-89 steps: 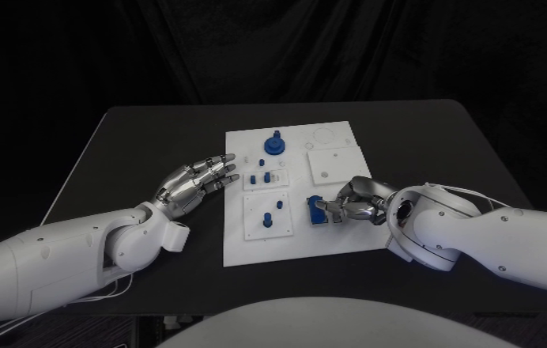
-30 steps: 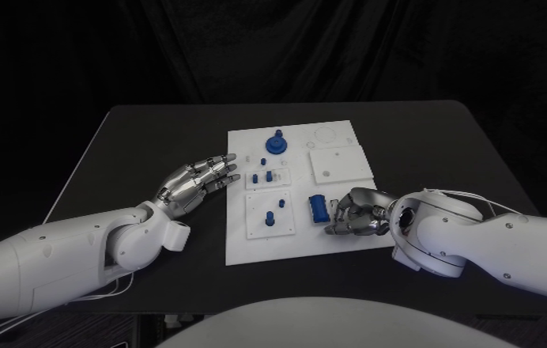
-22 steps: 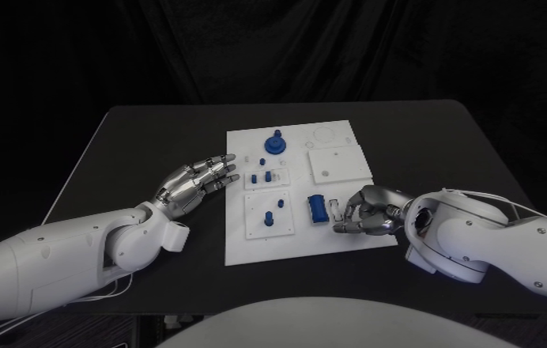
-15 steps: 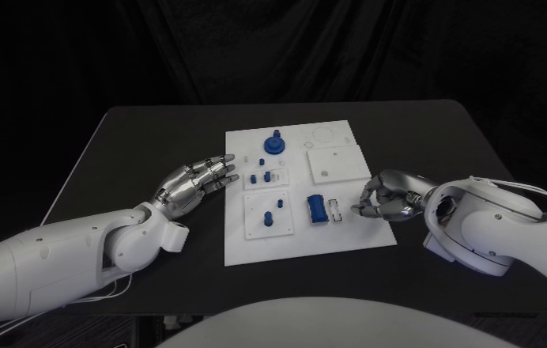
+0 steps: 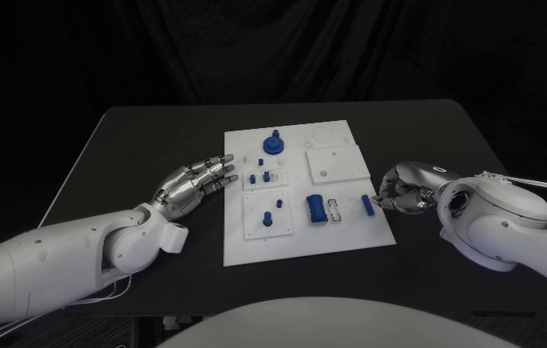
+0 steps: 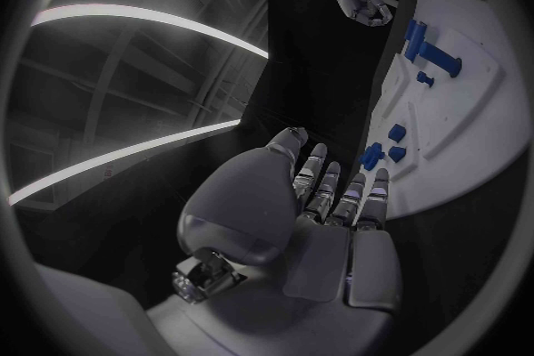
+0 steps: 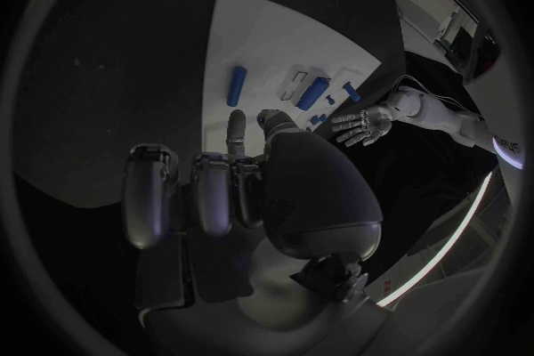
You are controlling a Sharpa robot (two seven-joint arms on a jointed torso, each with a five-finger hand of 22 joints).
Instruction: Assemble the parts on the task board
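Note:
The white task board (image 5: 342,233) lies mid-table. Blue parts on it are a round knob (image 5: 273,144), small pieces (image 5: 265,177), a peg (image 5: 268,220) and a block (image 5: 316,208). A short blue bar (image 5: 367,205) lies flat near the board's right edge. My right hand (image 5: 401,191) is just right of that bar, fingers curled in and holding nothing. The right wrist view shows the bar (image 7: 237,84) lying apart from my right hand (image 7: 222,187). My left hand (image 5: 200,179) is stretched flat and open beside the board's left edge, also seen as the left hand (image 6: 334,214).
A small pale slot (image 5: 333,209) sits beside the blue block. A raised white square plate (image 5: 337,164) takes up the board's upper right. Black table (image 5: 149,142) surrounds the board on all sides.
My right hand drew away from the blue block to the board's right edge. The short blue bar now lies on the board beside it. The left hand has not moved.

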